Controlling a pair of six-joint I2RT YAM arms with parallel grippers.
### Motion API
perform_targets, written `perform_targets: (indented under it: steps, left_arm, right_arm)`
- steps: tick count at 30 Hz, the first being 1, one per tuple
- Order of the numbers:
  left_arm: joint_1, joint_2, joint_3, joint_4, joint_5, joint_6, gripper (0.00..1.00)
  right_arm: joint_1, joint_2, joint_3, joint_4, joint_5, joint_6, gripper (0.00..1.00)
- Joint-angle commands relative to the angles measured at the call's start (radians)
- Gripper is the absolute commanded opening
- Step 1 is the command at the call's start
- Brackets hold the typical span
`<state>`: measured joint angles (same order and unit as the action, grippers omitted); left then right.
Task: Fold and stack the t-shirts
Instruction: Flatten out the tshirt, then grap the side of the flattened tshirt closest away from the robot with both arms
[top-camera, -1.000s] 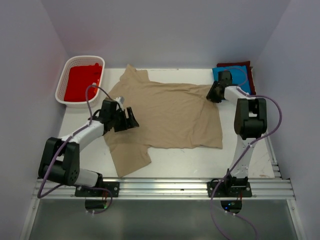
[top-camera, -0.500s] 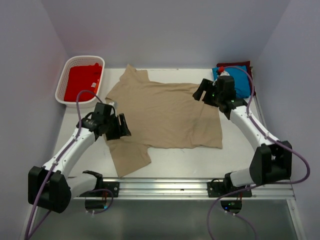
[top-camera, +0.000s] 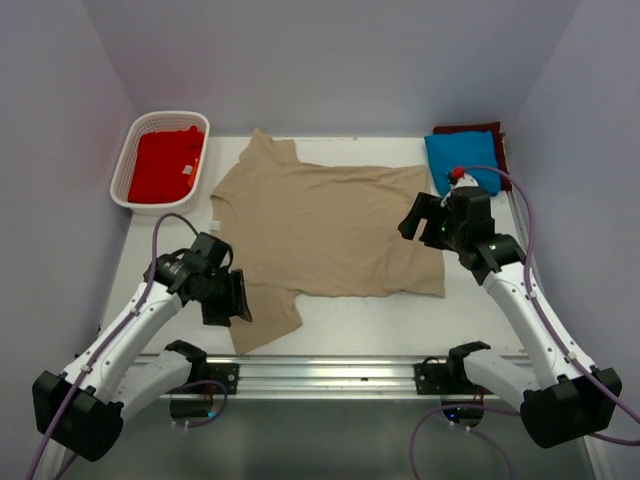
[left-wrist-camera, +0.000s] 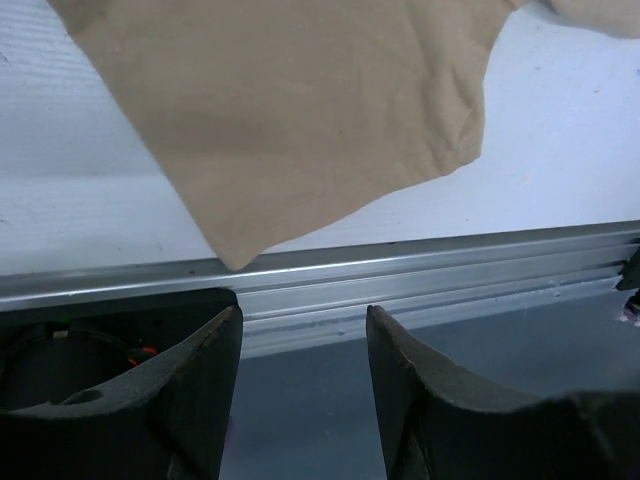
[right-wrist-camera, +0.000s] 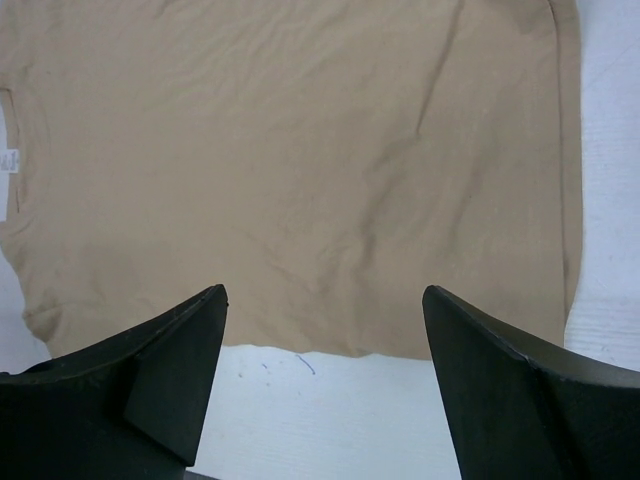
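The tan t-shirt (top-camera: 325, 225) lies spread flat across the middle of the table, its near sleeve (top-camera: 265, 318) towards the front rail. My left gripper (top-camera: 238, 297) is open and empty beside that near sleeve, which fills the top of the left wrist view (left-wrist-camera: 290, 120). My right gripper (top-camera: 412, 222) is open and empty over the shirt's right hem; the right wrist view looks down on the tan cloth (right-wrist-camera: 290, 170). A bright blue t-shirt (top-camera: 462, 160) lies folded on a dark maroon one (top-camera: 470, 129) at the back right. A red t-shirt (top-camera: 163, 163) lies in the basket.
A white lattice basket (top-camera: 133, 135) stands at the back left. The aluminium rail (top-camera: 320, 372) runs along the near edge and shows in the left wrist view (left-wrist-camera: 400, 275). Grey walls close in the back and both sides.
Both arms have drawn back towards the front. My left gripper moved from the shirt's left side to the near sleeve. My right gripper moved from the back right corner to the shirt's right hem.
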<state>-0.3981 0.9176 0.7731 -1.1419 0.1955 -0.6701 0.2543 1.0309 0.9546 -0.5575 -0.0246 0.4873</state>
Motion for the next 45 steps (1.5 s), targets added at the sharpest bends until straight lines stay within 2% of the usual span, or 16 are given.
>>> perform_targets:
  steps: [1,6,9,15,20,25,31,45]
  left_arm:
    - [-0.062,0.064,0.029,-0.042,-0.051,-0.036,0.57]
    - [-0.255,0.206,0.023,-0.029,-0.165,-0.091,0.61]
    - [-0.323,0.26,-0.003,0.039,-0.217,-0.112,0.62]
    - [-0.355,0.359,-0.095,0.105,-0.301,-0.135,0.61]
    - [-0.355,0.388,-0.095,0.106,-0.338,-0.155,0.61]
    - [-0.355,0.423,-0.078,0.177,-0.254,-0.123,0.58]
    - [-0.363,0.452,-0.07,0.209,-0.235,-0.118,0.56]
    - [-0.377,0.472,-0.049,0.1,-0.2,-0.108,0.54]
  right_arm:
    - [-0.001,-0.003,-0.027,-0.035,-0.027,-0.024,0.84]
    - [-0.001,-0.031,-0.074,-0.025,-0.06,-0.026,0.85]
    - [-0.001,-0.042,-0.088,-0.025,-0.058,-0.03,0.85]
    - [-0.001,-0.046,-0.099,-0.044,-0.049,-0.047,0.86]
    - [-0.001,-0.045,-0.116,-0.038,-0.06,-0.042,0.86]
    - [-0.001,-0.052,-0.122,-0.03,-0.057,-0.038,0.85]
    - [-0.001,-0.068,-0.128,-0.058,-0.028,-0.049,0.85]
    - [-0.001,-0.083,-0.142,-0.07,0.0,-0.049,0.85]
